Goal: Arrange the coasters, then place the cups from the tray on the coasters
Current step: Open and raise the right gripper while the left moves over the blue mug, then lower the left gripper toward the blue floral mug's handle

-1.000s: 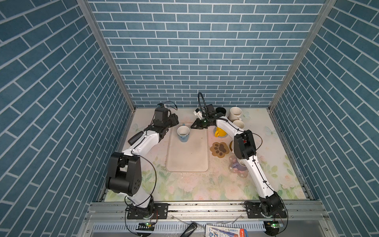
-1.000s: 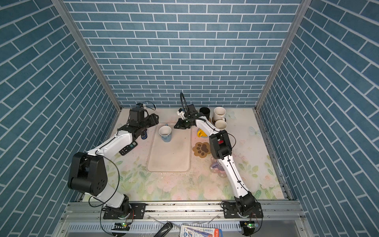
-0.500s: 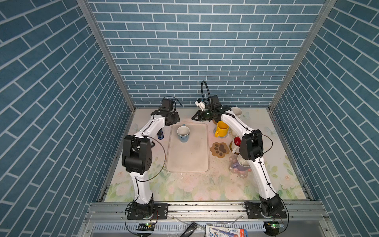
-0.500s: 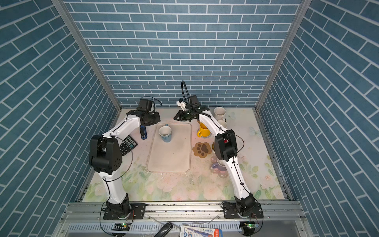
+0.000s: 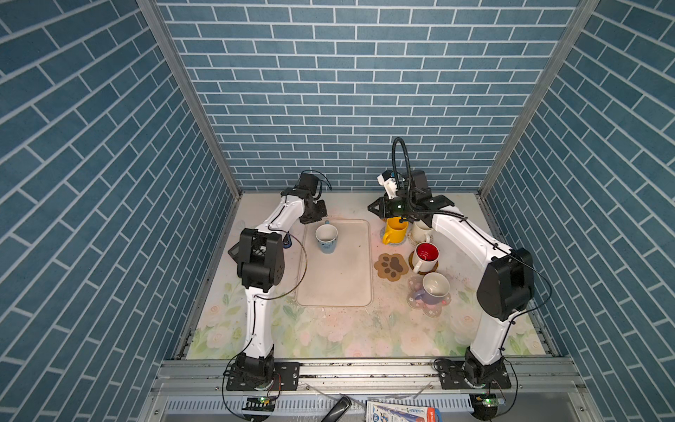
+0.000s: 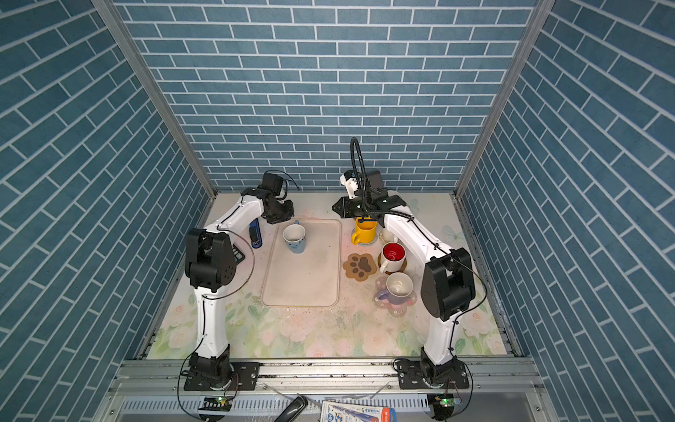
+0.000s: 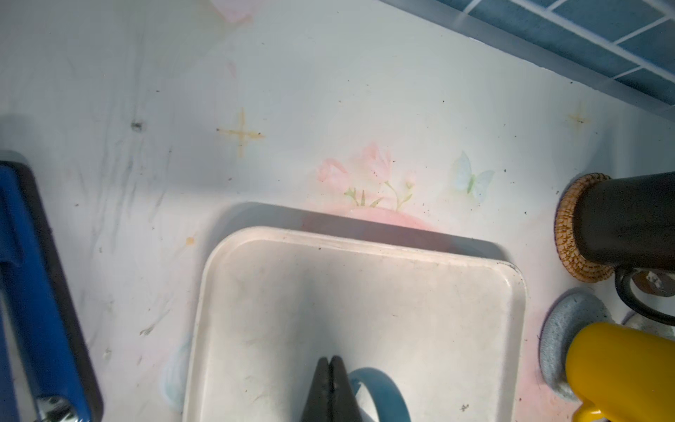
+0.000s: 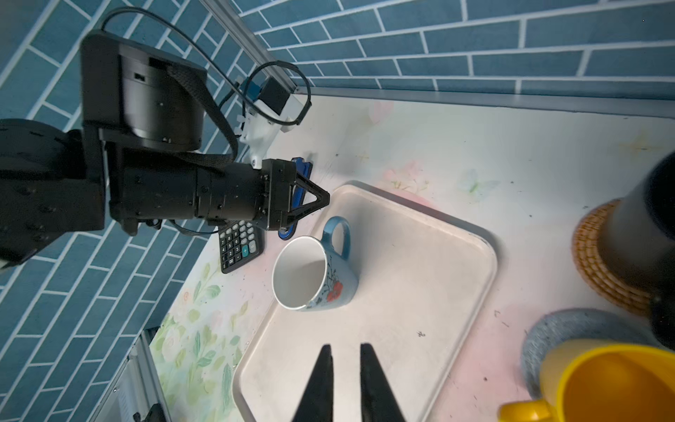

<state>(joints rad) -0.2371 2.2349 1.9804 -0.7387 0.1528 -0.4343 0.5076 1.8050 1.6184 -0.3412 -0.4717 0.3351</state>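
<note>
Left gripper [image 7: 330, 369] closed, empty, beside blue mug [image 8: 314, 272] handle, tray [image 7: 365, 310] far-left corner: open, straddle handle, then close. Right gripper [image 8: 345, 350] slightly parted, empty.

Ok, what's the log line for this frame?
left gripper shut, empty, beside blue cup handle | right gripper slightly open, empty | blue cup alone on tray | paw coaster bare
</note>
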